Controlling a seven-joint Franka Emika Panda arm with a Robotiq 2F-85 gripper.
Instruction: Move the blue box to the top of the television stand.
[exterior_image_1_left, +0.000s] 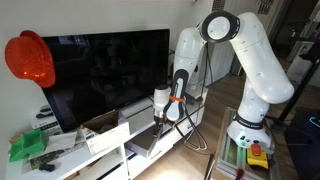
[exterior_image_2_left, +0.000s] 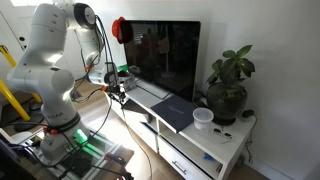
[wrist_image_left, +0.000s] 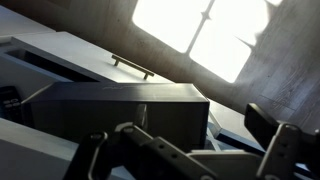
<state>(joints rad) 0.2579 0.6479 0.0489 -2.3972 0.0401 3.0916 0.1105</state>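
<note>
Orange-red, a hard hat is hanging at the upper left of an exterior view, beside the big black TV. Under them the white television stand is stretching across the lower left, carrying a green box and a cardboard box. Midway across the view the gripper is pointing down close above the blue box; I cannot tell whether they are touching.

In an exterior view the white arm is standing at the left. The box is lying at frame centre on the stand before the TV; whether on the top or on a drawer is unclear. A white cup and a potted plant are sitting further right.

In the wrist view the fingers are showing at the lower corners, jaws spread, gripping nothing, with the box ahead.
</note>
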